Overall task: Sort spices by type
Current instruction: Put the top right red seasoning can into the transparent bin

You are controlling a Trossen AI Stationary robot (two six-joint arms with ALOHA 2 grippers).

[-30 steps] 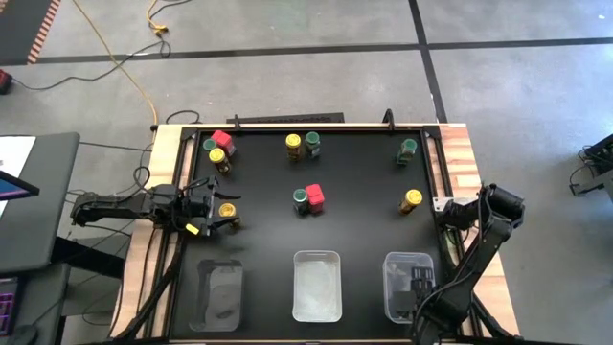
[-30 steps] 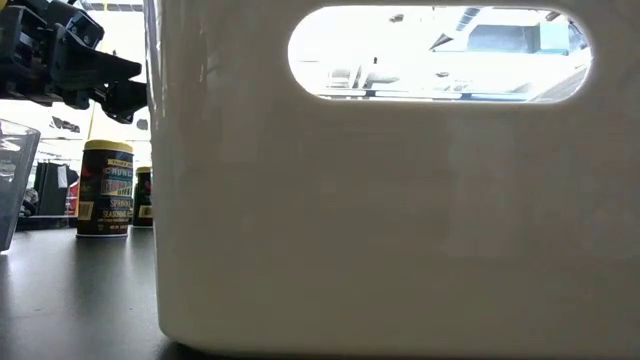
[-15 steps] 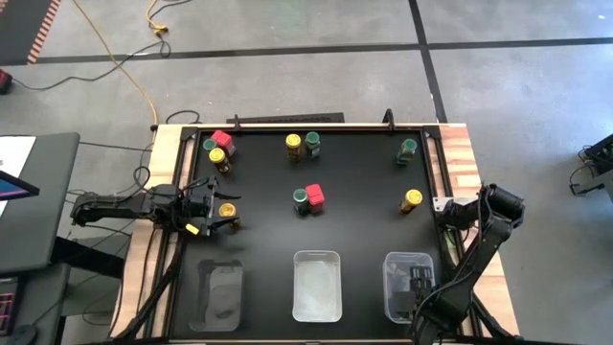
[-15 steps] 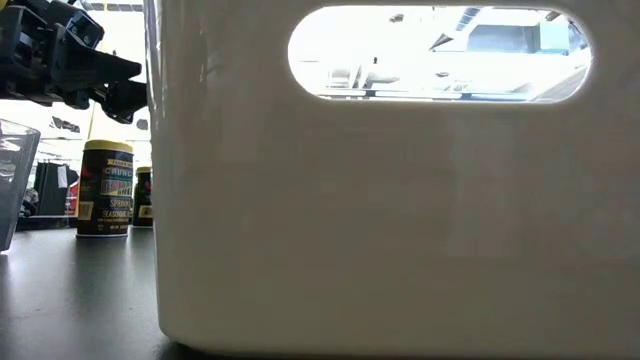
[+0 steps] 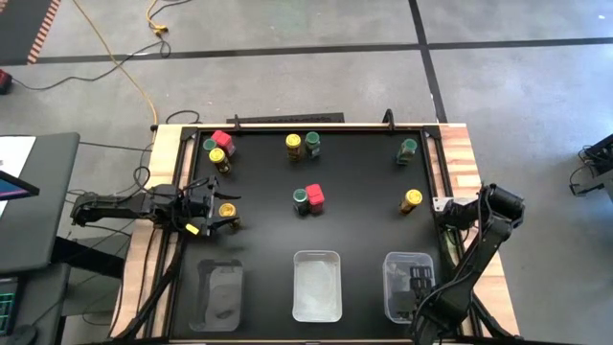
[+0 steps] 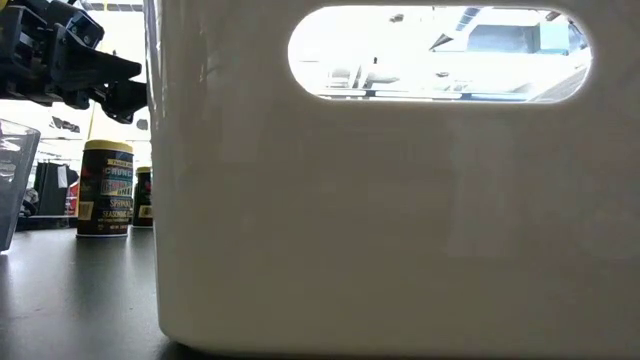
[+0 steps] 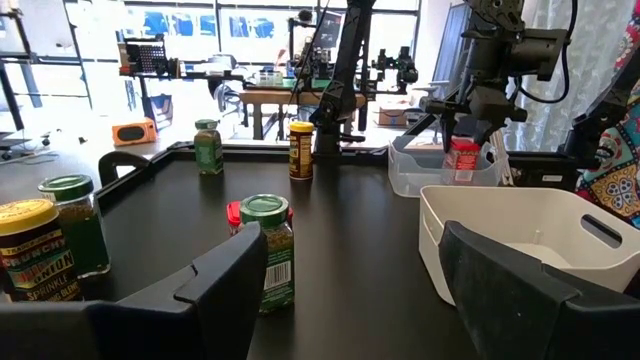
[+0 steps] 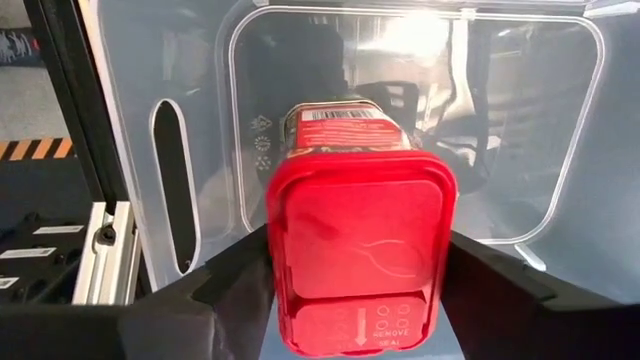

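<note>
My left gripper (image 5: 218,213) is open and hovers above a yellow-lid jar (image 5: 228,209) near the table's left edge; in the low view it (image 6: 110,85) hangs clear over that jar (image 6: 105,188). My right gripper (image 5: 414,280) is inside the right clear tray (image 5: 393,297), open around a red-lid jar (image 8: 360,250). Other jars stand on the black table: a red, green and yellow group (image 5: 218,149) at the far left, a yellow and green pair (image 5: 303,144), a green and red pair (image 5: 307,197), a green one (image 5: 409,147) and a yellow one (image 5: 411,199). My right gripper has let go of the red-lid jar, with its open fingers still at two opposite sides of the square red lid (image 8: 285,260), from above and pointing down. The jar stays upright below the fingers inside the clear tray (image 7: 462,160). I cannot tell whether its bottom stands on the tray floor.
Three trays line the near edge: a clear one at left (image 5: 218,295), a whitish one in the middle (image 5: 317,285), and the right one. The middle tray's wall (image 6: 400,220) blocks most of the low view. Free black table lies between the jar groups.
</note>
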